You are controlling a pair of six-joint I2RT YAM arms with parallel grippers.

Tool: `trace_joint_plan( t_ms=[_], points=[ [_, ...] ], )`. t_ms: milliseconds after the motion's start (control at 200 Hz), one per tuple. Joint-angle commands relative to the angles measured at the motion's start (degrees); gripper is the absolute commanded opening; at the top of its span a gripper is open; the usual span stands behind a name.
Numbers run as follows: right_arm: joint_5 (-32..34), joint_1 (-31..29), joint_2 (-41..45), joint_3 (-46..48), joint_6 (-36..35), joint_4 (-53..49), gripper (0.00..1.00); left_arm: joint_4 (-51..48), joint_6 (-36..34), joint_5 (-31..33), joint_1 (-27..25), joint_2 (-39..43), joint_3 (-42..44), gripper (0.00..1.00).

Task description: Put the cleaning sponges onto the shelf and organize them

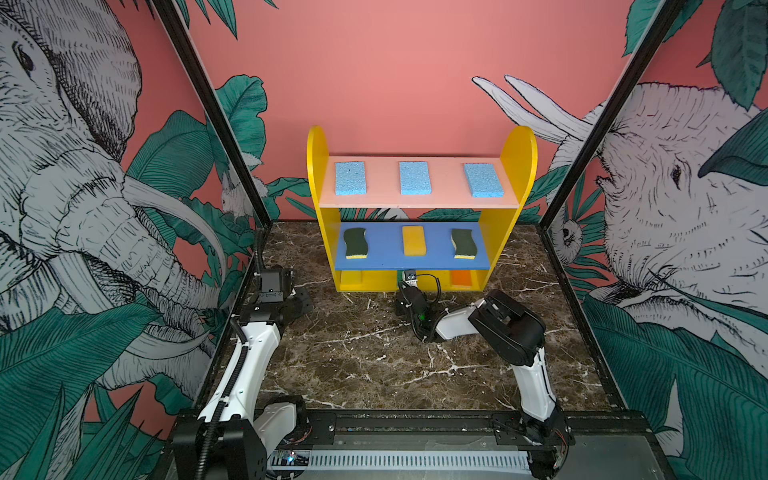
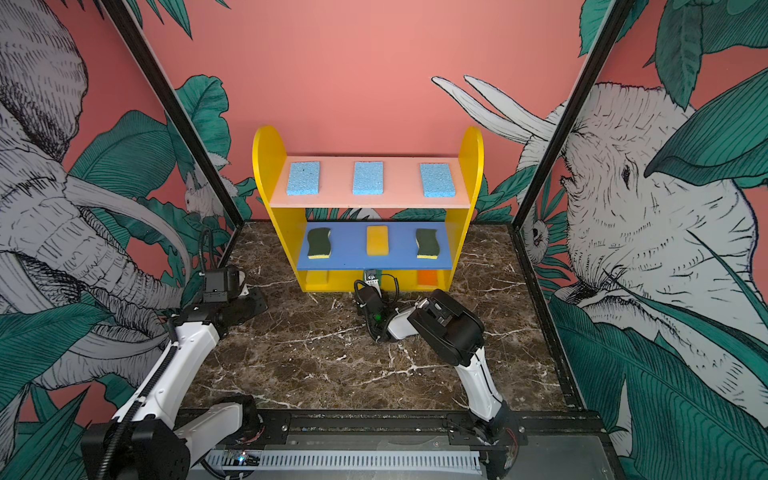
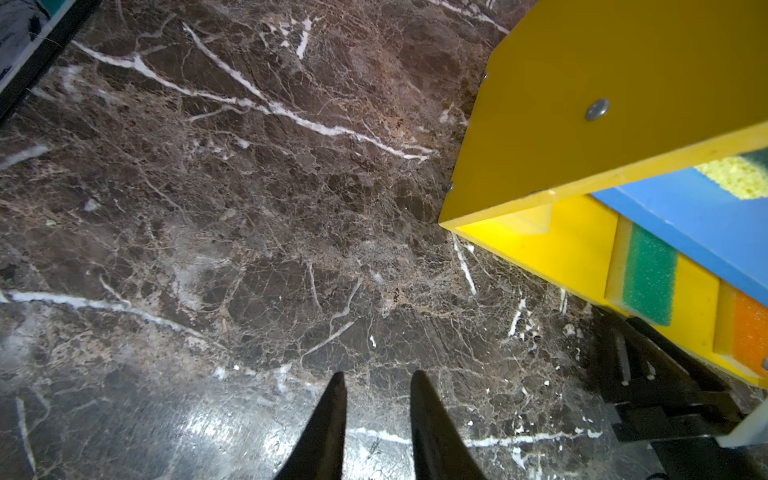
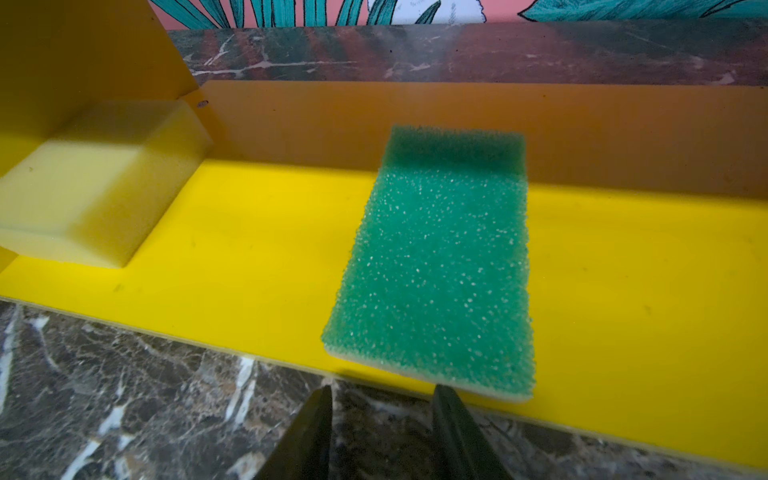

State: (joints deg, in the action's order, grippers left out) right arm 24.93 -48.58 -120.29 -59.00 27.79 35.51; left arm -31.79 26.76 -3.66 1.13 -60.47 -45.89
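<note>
Right hand [image 4: 384, 388] spread just beside bright green porous sponge [image 4: 440, 266] on yellow shelf base [image 4: 249, 270]; left hand [image 3: 378, 374] spread, empty

A staged robot test cell: elephant-mural panels [image 1: 83, 166], black frame posts [image 1: 217, 124], marble tabletop [image 1: 374, 353].

The shelf [image 1: 318, 174] stands on the marble tabletop [image 1: 374, 357]. Pink top board [image 1: 440, 195] carries three blue sponges [image 1: 414, 178]. Blue middle board [image 1: 386, 253] — two wavy sponges [image 1: 354, 243] flanking a yellow sponge [image 1: 414, 240]. Yellow base [image 4: 249, 257] — pale sponge [image 4: 95, 183], green sponge [image 4: 440, 266], orange sponge [image 1: 461, 277].
</note>
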Motion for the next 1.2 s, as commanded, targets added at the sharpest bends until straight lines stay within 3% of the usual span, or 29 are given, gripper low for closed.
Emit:
trace_joint_plan(
  t_ms=[0,220,325,405,630,780,865,1010,1190],
  points=[
    [2.6,1.3,-0.6,-1.1,-1.0,0.6,0.43,0.5,0.1,-0.2,0.3,0.1,1.0,0.29],
    [3.7,-2.5,3.5,2.7,-5.6,2.6,0.45,0.1,0.8,-0.9,0.3,0.8,0.9,0.29],
    [6.8,-5.9,6.0,4.3,-8.3,5.0,0.56,-0.4,0.8,-0.6,0.3,1.6,1.2,0.29],
    [8.7,-8.4,9.2,5.8,-11.2,5.1,0.58,-0.2,0.6,0.1,0.2,2.4,1.9,0.29],
    [9.1,-11.1,23.1,9.9,-11.1,-10.8,0.75,1.6,-0.9,2.4,0.2,3.4,3.2,0.35],
    [13.8,-11.2,36.0,14.3,-10.2,-21.6,0.82,7.2,-4.8,7.8,0.0,4.5,4.3,0.41],
    [16.4,-10.9,42.7,15.4,-11.9,-28.6,0.84,13.1,-5.3,13.3,0.0,6.2,6.7,0.44],
    [21.5,-9.4,55.1,19.3,-14.5,-35.5,0.86,19.1,-7.8,17.6,-0.1,4.6,6.9,0.49],
    [20.6,2.1,72.5,26.0,-11.8,-38.7,0.89,21.7,-12.0,21.6,-0.1,-0.3,4.8,0.51]
  ],
)
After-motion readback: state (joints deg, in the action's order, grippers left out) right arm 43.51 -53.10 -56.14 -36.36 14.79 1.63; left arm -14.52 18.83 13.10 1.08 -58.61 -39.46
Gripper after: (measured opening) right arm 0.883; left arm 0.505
